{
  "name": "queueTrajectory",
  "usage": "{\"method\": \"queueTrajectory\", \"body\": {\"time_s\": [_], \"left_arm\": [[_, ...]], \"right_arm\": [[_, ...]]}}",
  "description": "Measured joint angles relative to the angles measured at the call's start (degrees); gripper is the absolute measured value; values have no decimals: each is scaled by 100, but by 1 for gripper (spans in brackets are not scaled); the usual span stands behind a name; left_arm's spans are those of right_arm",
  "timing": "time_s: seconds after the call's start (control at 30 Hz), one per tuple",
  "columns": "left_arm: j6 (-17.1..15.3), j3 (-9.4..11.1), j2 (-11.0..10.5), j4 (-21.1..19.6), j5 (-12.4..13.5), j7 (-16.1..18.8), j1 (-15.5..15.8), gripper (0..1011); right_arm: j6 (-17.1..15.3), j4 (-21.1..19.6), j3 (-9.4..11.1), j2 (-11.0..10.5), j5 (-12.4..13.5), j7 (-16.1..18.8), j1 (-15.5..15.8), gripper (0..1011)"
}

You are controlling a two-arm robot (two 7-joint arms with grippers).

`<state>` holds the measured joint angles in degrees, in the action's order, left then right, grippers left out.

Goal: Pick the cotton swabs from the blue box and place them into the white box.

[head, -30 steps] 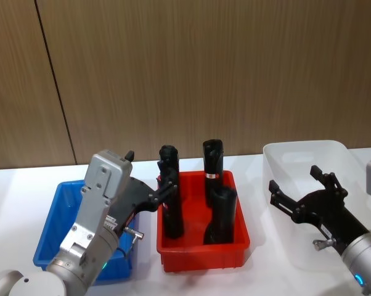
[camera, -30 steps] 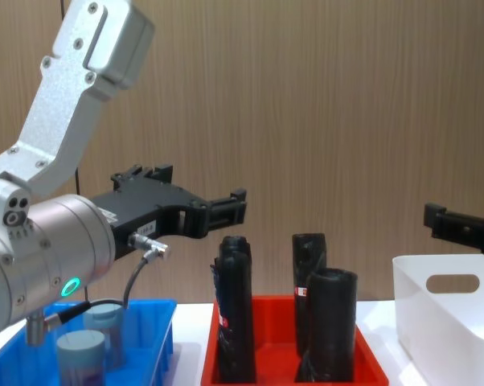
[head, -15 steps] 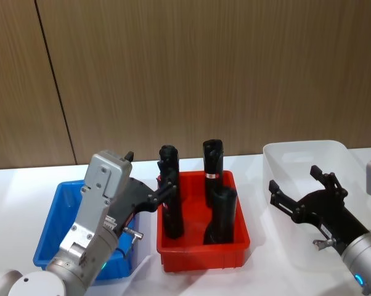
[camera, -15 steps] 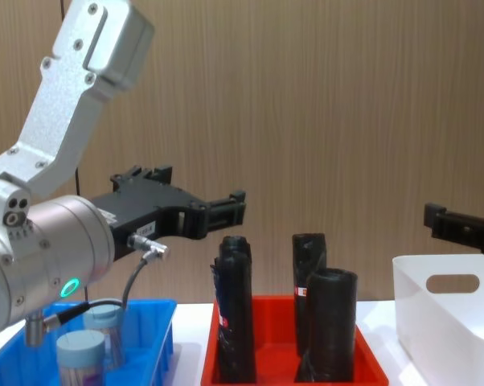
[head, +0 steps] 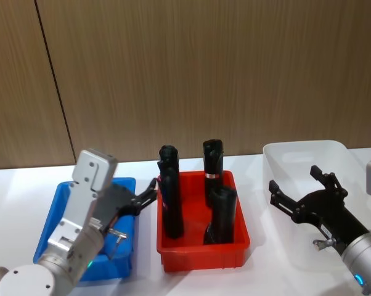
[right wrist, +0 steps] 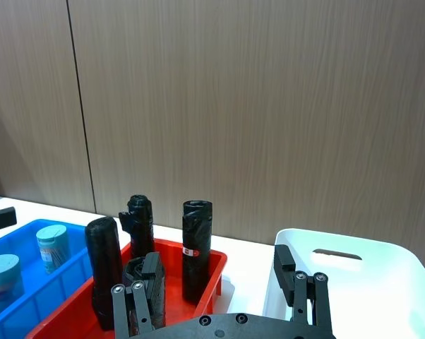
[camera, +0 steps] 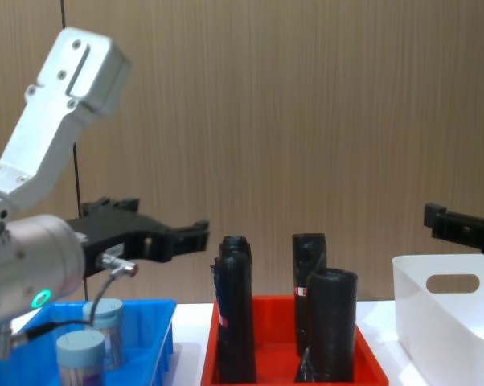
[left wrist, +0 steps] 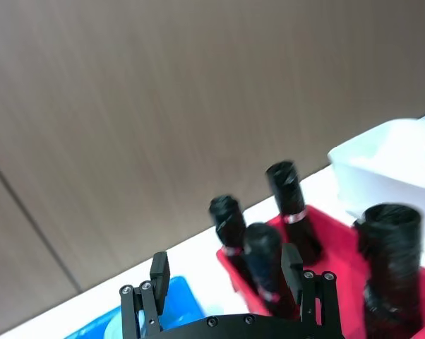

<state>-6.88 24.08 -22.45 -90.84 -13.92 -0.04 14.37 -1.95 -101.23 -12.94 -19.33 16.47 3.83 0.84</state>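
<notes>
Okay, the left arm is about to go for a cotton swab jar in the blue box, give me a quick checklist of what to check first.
1. Can the cotton swabs be grasped: ok, two jars stand upright with lids on.
2. Is the left gripper open: ok, its fingers are apart.
3. Is it lined up over a jar: cannot tell. It hangs above the blue box, pointing toward the red bin.
4. Is the white box free to receive: not ok, the right gripper hangs open over it.
5. Is the carry path clear: not ok if low, because tall black rolls stand in the red bin between the boxes.
</notes>
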Motion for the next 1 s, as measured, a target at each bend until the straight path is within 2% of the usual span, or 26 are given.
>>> {"method": "queueTrajectory", "body": {"time_s": [0.57,1.0], "left_arm": [[-945,-340,-118,314,-720,424,12,1004],[-1361,-487,-116,506,-1114,617,17,1004]], "right_arm": [[0,0,0,0,0,0,0,1001],[0,0,0,0,0,0,0,1001]]}}
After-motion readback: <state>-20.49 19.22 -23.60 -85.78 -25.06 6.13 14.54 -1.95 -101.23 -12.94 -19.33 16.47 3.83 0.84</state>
